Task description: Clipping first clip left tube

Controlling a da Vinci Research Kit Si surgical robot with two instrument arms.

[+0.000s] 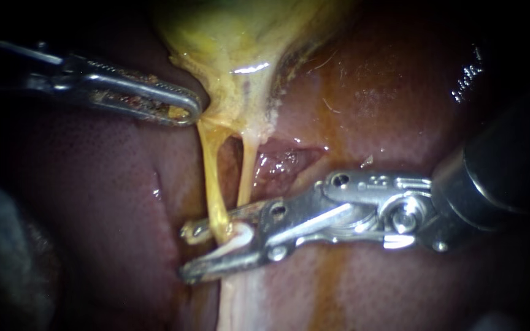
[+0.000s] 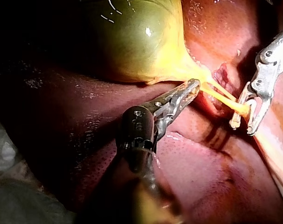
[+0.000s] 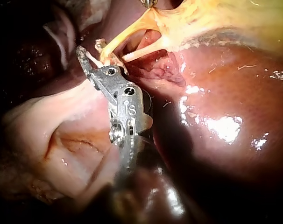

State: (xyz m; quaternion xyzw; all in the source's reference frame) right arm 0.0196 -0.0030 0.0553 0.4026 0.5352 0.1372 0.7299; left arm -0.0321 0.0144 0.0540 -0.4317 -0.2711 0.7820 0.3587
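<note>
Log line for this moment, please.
step: clipping left tube | left tool: jaws shut on gallbladder neck | right tool: jaws open astride left tube | liver: beneath

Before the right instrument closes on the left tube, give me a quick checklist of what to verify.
1. Is the left tube between the open jaws of the right instrument: ok.
2. Do both jaw tips reach past that tube: ok, both show beyond it.
3. Is the right tube clear of the end effector: cannot tell, it runs behind the upper jaw.
4. Does the left instrument grip the gallbladder, with the tubes taut: ok.
</note>
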